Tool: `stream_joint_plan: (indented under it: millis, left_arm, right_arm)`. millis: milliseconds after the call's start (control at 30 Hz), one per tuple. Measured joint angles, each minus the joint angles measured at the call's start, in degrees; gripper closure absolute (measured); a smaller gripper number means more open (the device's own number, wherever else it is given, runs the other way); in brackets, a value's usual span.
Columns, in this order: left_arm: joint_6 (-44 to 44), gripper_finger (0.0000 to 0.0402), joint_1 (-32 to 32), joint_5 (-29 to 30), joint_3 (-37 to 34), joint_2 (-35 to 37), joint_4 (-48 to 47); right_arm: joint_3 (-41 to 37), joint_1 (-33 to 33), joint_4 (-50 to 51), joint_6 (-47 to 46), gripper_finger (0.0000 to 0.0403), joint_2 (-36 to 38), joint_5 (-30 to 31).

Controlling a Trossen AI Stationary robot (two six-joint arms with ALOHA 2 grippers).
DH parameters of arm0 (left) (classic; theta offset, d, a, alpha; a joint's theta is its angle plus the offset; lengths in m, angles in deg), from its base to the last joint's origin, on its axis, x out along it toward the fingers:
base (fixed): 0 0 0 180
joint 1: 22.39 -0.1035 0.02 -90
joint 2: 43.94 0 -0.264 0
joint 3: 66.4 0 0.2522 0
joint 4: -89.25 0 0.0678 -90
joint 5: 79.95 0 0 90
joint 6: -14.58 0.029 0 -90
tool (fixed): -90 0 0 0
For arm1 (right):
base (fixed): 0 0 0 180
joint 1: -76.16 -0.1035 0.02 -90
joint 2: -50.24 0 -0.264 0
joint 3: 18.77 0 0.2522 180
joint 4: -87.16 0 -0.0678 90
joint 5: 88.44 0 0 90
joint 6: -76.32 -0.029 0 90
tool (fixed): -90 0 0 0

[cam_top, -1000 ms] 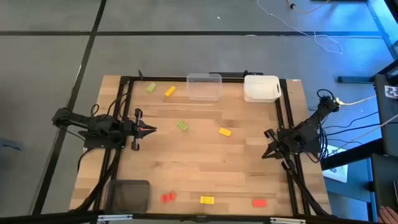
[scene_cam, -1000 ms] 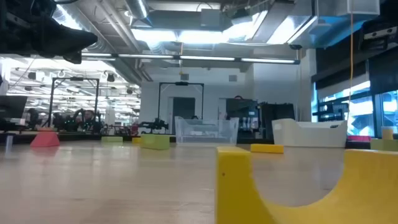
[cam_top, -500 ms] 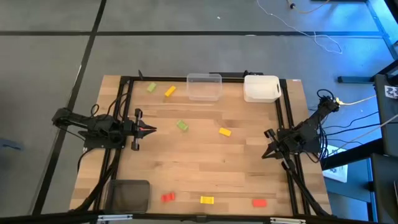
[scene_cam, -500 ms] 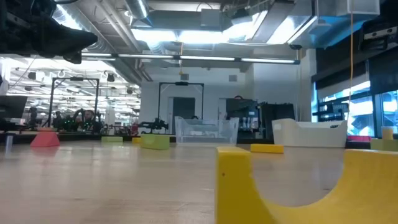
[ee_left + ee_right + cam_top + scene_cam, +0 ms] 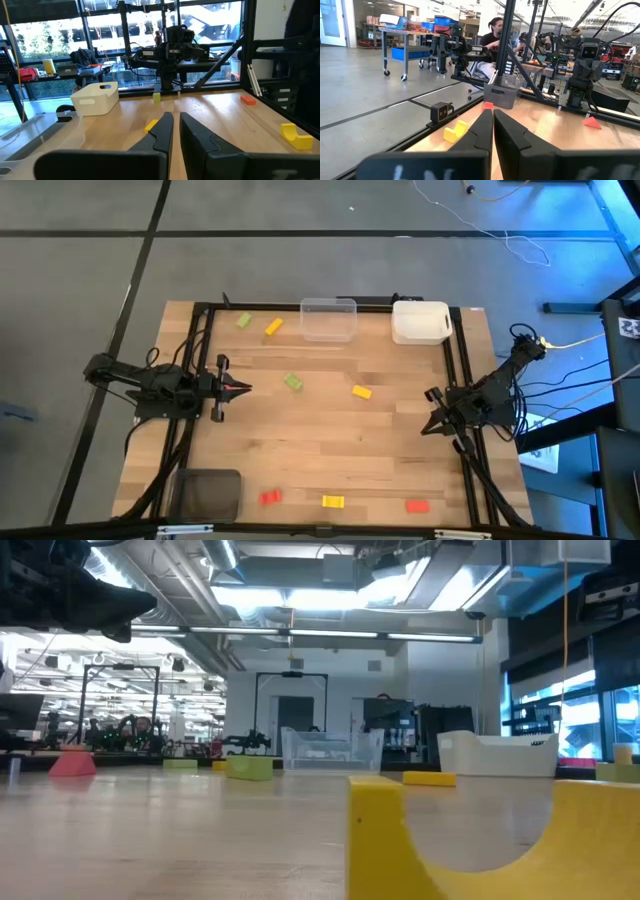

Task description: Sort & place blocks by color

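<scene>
High view: small flat yellow, green and red blocks [image 5: 292,382] lie scattered on the wooden table [image 5: 320,460]; none sorted. At twelve o'clock, a clear plastic bin [image 5: 328,319] and white bin [image 5: 420,321] sit empty. Left tool [image 5: 240,388], nine o'clock, and right tool [image 5: 428,420], three o'clock, fingers together, hold nothing.

Low view: a yellow notched block [image 5: 480,838] fills the foreground.

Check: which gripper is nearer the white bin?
Right. The right gripper sits at the table's right edge, nearer the white bin; the left gripper is across the table, farther away.
</scene>
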Motion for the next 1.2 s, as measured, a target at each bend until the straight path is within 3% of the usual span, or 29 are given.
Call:
stream_joint_plan:
  millis: [367,533,767,933,1067,1200]
  left_arm:
    - [0.0,0.0376,-0.01,0.02,0.01,-0.01,0.0]
    - [0.0,0.0376,0.0,0.02,0.01,-0.01,0.0]
    - [0.0,0.0376,-0.01,0.0,0.0,-0.01,-0.01]
    - [0.0,0.0376,0.0,0.0,0.01,0.0,0.0]
    - [0.0,0.0376,-0.02,0.0,0.0,-0.02,0.0]
    - [0.02,0.0376,-0.02,0.01,0.02,-0.01,0.0]
  right_arm:
    - [0.0,0.0,-0.17,-1.57,0.0385,0.0,0.09]
    - [2.96,0.02,3.39,-1.96,0.0399,-0.18,9.38]
    - [17.43,0.06,19.56,-13.77,0.0401,-7.3,17.75]
    - [31.63,0.06,30.48,-24.59,0.0401,-17.8,18.75]
    - [43.6,0.06,46.99,-32.6,0.0402,-29.28,18.45]
    - [54.72,0.06,66.43,-47.93,0.0402,-40.76,17.56]
